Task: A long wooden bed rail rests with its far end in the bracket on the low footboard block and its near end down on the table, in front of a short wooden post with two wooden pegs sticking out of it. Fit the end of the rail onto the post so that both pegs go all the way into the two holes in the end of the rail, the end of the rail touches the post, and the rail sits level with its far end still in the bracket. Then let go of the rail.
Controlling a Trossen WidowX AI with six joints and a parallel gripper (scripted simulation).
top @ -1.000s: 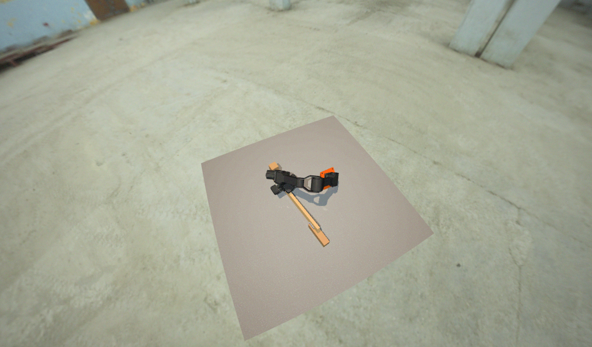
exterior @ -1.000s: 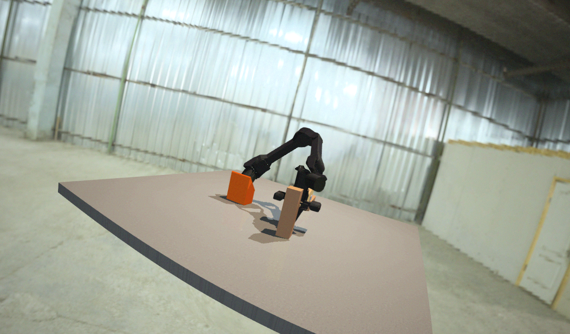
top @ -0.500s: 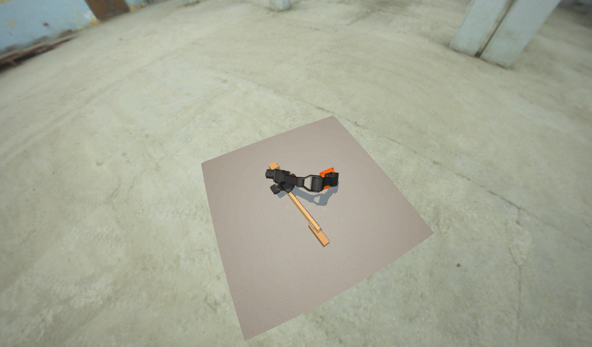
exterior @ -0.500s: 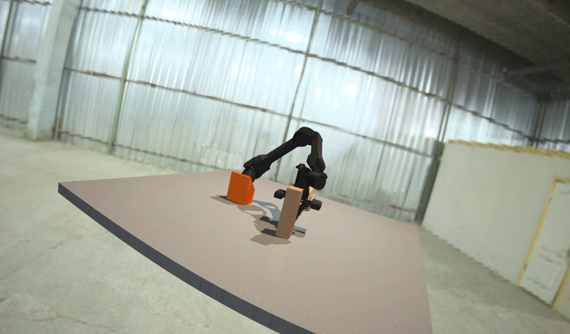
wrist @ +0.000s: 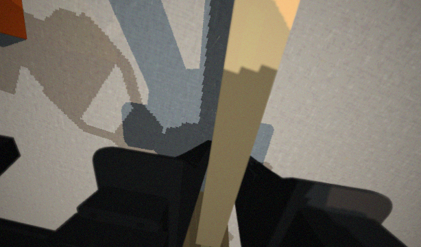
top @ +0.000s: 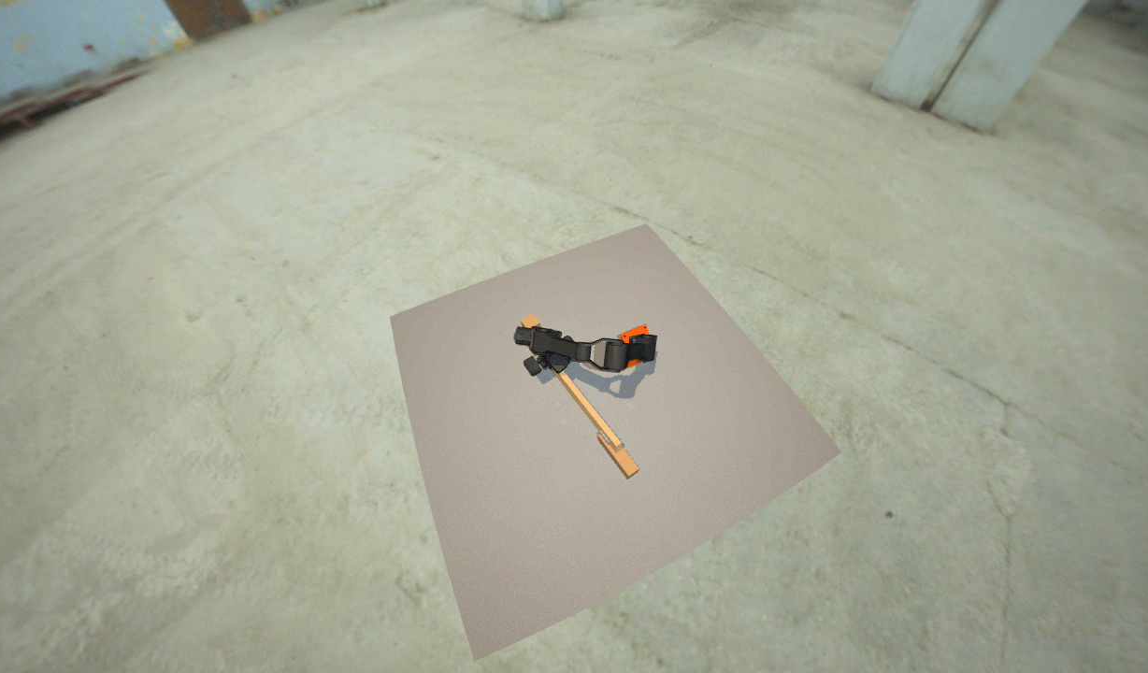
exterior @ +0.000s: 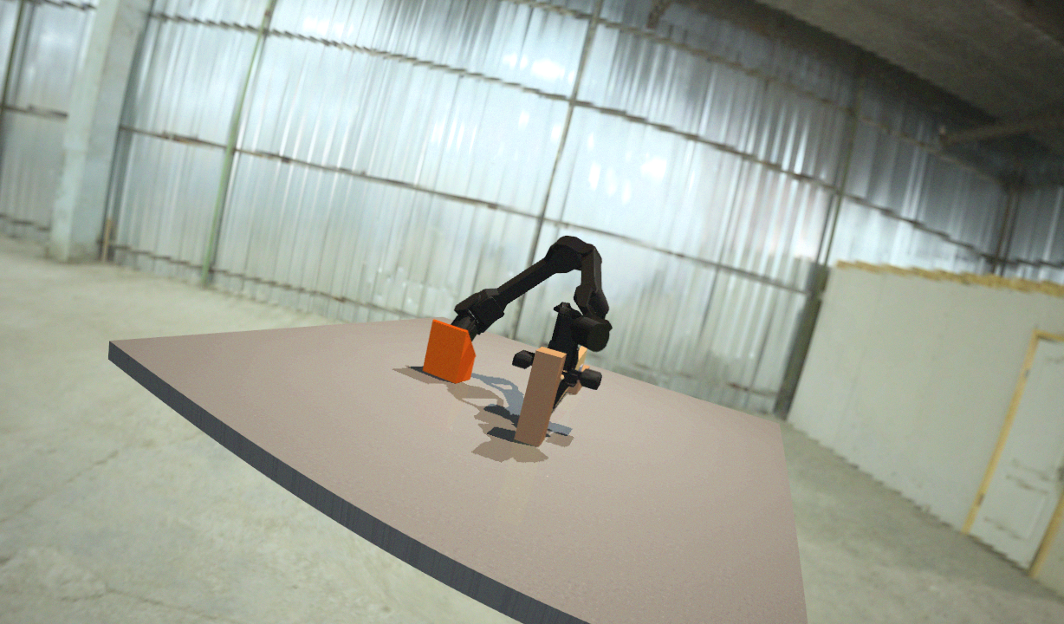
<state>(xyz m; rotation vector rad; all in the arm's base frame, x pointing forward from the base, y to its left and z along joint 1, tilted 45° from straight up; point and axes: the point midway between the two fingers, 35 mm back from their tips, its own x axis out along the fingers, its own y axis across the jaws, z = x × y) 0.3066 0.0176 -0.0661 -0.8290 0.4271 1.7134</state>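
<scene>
My gripper (top: pixel 547 361) (wrist: pixel 220 147) is shut on the long wooden rail (top: pixel 589 404) (wrist: pixel 245 113) near its post end, with a finger on each side. The rail's far end lies over the low footboard block (top: pixel 628 465), at the bracket. The short wooden post (top: pixel 529 320) (exterior: pixel 539 397) stands upright just beyond my gripper. In the wrist view, darker wood shows on both sides of the rail's near end at the bottom edge. The pegs and holes are hidden. I cannot tell whether the rail's end touches the post or whether the rail is exactly level.
The orange base block (top: pixel 635 333) (exterior: pixel 447 353) (wrist: pixel 6 18) stands on the table (top: pixel 527 519) (exterior: pixel 659 497) to the side of the rail, with the black arm (top: pixel 613 354) (exterior: pixel 524 281) reaching from it above the table. Shadows of the arm fall beside the rail.
</scene>
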